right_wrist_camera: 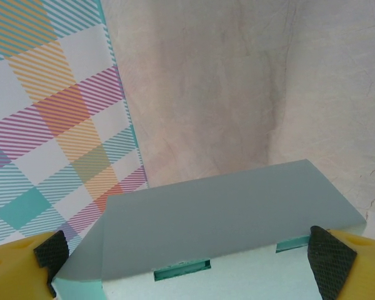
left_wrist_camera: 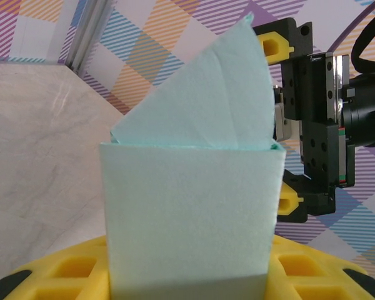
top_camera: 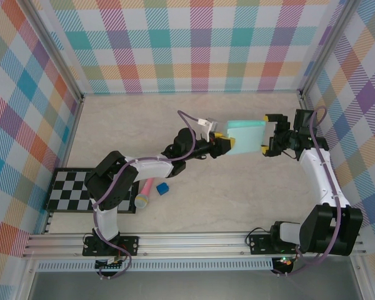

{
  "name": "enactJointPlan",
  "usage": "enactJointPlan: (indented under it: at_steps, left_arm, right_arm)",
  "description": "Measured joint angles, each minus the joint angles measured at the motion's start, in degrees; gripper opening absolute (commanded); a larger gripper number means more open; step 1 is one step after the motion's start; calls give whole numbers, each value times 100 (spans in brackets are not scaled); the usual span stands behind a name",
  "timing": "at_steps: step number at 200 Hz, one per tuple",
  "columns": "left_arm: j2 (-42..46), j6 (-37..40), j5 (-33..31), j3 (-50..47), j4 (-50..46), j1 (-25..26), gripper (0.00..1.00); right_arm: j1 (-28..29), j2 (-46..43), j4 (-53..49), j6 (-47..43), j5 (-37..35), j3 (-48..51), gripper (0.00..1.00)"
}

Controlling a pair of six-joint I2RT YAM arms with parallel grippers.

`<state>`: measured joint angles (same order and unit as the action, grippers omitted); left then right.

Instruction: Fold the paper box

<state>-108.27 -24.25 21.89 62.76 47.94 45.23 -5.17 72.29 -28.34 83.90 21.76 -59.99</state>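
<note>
The paper box [top_camera: 245, 136] is pale mint card, partly folded, held off the table near the middle right. My left gripper [top_camera: 227, 143] is shut on its left end. In the left wrist view the box [left_wrist_camera: 194, 206] stands upright between my yellow fingers [left_wrist_camera: 56, 275], with a pointed flap rising behind it. My right gripper [top_camera: 266, 133] stands open at the box's right end, one yellow fingertip on each side. In the right wrist view the box [right_wrist_camera: 225, 212] spans the gap between the two black pads [right_wrist_camera: 328, 262], with slots along its fold.
A black and white checkered mat [top_camera: 87, 190] lies at the near left. A pink marker-like stick [top_camera: 145, 192] and a small dark blue cube [top_camera: 162, 188] lie beside it. Plaid walls [top_camera: 194, 44] enclose the table on three sides.
</note>
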Motion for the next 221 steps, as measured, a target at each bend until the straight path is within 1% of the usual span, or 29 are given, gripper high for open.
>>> enactJointPlan:
  at_steps: [15, 36, 49, 60, 65, 79, 109, 136, 151, 165, 171, 194, 200, 221]
  left_arm:
    - [0, -39, -9, 13, -13, 0, 13]
    - [0, -13, -44, 105, -55, 0, 13]
    - [7, 61, -57, 160, -90, 0, 13]
    - [11, 118, -50, 168, -131, 0, 13]
    - [11, 138, -46, 168, -142, 0, 13]
    - [11, 157, -17, 166, -254, 0, 13]
    - [11, 181, 44, 107, -505, 24, 13]
    - [11, 175, 81, 79, -577, 57, 13]
    - [11, 151, 76, 79, -562, 76, 13]
    - [9, 149, 72, 79, -560, 83, 13]
    - [9, 149, 68, 76, -562, 87, 13]
    - [9, 151, 28, 39, -544, 103, 13]
    - [9, 151, 4, 15, -518, 111, 13]
    - [9, 129, -70, -70, -424, 125, 12]
  right_arm:
    - [2, 76, -162, -85, 0, -164, 100]
    - [42, 299, -643, -459, 7, -675, 100]
    - [70, 337, -780, -614, 44, -811, 100]
    - [76, 337, -852, -645, 90, -813, 97]
    - [76, 337, -863, -638, 107, -789, 95]
    - [72, 337, -822, -592, 127, -658, 81]
    - [63, 302, -713, -289, 61, -348, 71]
    - [66, 131, -654, -9, -42, -136, 71]
    - [66, 44, -581, 146, -87, -44, 69]
    - [68, -20, -501, 297, -109, 48, 69]
    - [68, -52, -439, 382, -116, 109, 65]
    - [72, -151, -275, 667, -144, 297, 64]
    - [76, -168, -236, 730, -155, 341, 66]
    - [79, -197, -74, 1001, -151, 472, 76]
